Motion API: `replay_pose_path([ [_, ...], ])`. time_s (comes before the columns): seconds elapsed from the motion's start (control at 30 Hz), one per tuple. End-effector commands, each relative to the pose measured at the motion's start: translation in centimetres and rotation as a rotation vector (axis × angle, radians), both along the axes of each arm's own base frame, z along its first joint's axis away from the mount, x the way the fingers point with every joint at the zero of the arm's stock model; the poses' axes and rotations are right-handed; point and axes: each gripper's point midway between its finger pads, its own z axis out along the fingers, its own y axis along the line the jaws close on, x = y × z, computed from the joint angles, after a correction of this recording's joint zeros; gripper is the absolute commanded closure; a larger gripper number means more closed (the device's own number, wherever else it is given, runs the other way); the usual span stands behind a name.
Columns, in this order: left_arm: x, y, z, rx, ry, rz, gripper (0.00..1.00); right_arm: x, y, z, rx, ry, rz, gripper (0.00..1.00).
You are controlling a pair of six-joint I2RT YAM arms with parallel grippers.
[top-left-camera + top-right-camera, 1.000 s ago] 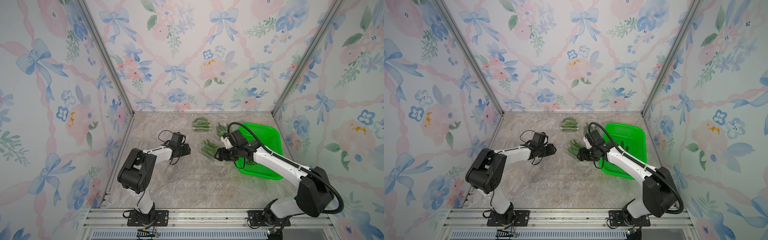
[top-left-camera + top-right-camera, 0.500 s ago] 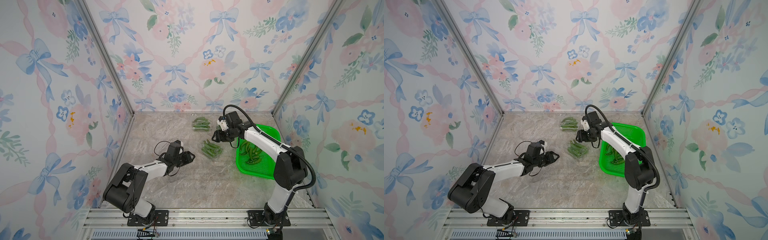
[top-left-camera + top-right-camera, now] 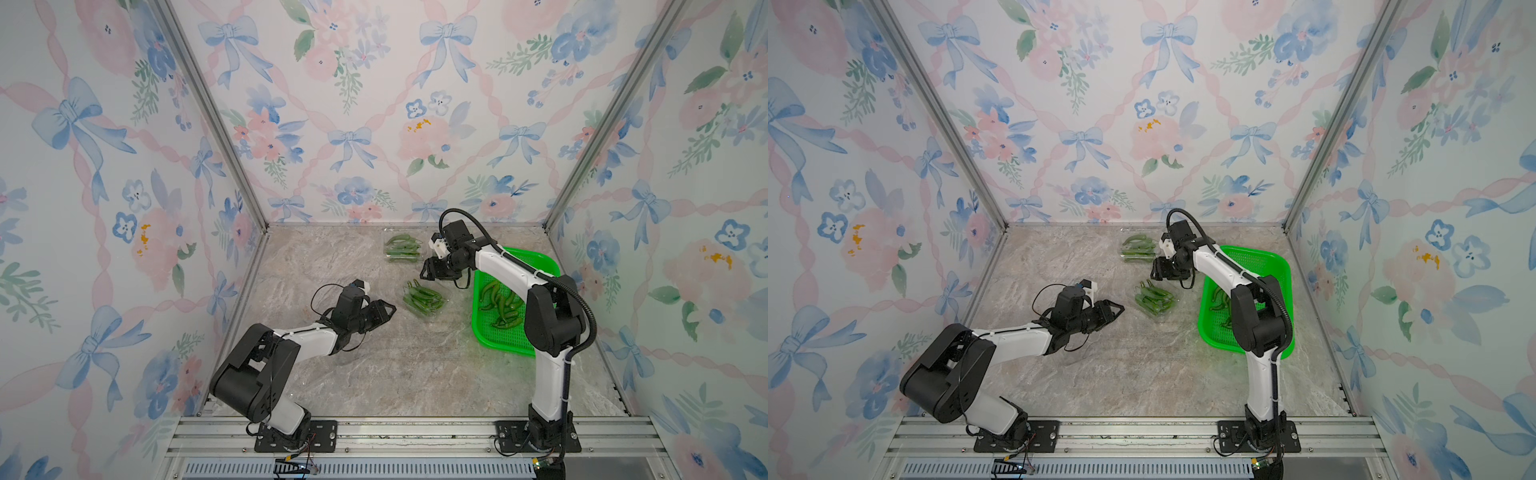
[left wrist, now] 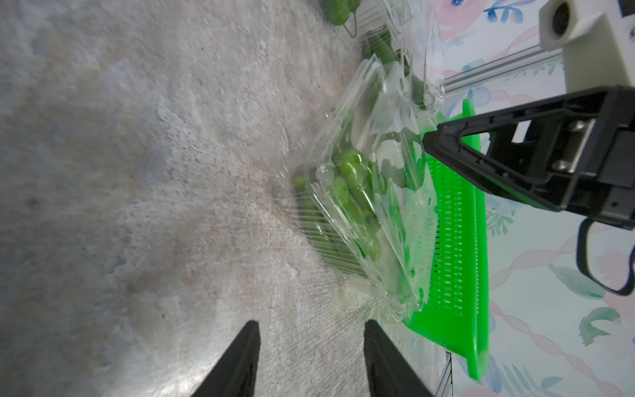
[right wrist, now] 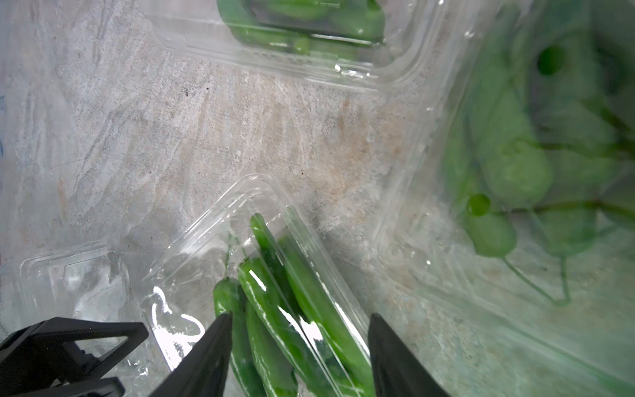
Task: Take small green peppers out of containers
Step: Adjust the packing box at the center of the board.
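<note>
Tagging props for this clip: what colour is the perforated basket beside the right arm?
The basket is bright green, clearest in a top view.

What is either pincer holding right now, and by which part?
Nothing is held. The left pincer stands open and empty; the right pincer hangs open over a container of peppers, gripping nothing.

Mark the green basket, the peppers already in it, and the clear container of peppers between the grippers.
green basket [image 3: 540, 261], in a top view, bare mesh at its far corner.
peppers in the basket [image 3: 498, 302], in a top view, middle of the pile.
clear container of peppers [image 4: 395, 223], left wrist view, clear plastic beside the peppers.
</note>
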Motion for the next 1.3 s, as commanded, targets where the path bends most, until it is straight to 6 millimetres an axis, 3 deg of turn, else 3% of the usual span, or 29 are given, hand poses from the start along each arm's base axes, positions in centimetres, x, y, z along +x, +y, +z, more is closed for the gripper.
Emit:
replay_pose_path([
  [0.0, 0.0, -0.3, -0.5, -0.012, 0.011, 0.01, 0.49, -0.2, 0.6, -0.4, 0.016, 0.021, 0.009, 0.37],
  [0.5, -0.4, -0.3, -1.6, -0.021, 0.03, 0.009, 0.53, -3.2, 2.0, -0.6, 0.042, 0.049, 0.016, 0.37],
  [0.83, -0.5, 0.8, -1.6, -0.021, 0.023, 0.05, 0.54, -4.6, 2.0, 0.1, 0.041, 0.038, 0.01, 0.37],
  [1.03, 0.5, 1.9, -1.4, -0.028, 0.01, 0.091, 0.55, -4.5, 2.2, 1.2, 0.037, -0.011, 0.014, 0.35],
  [1.27, 2.2, 1.3, -0.8, -0.039, -0.009, 0.078, 0.55, -3.3, 2.4, 0.6, 0.028, -0.006, 0.007, 0.34],
])
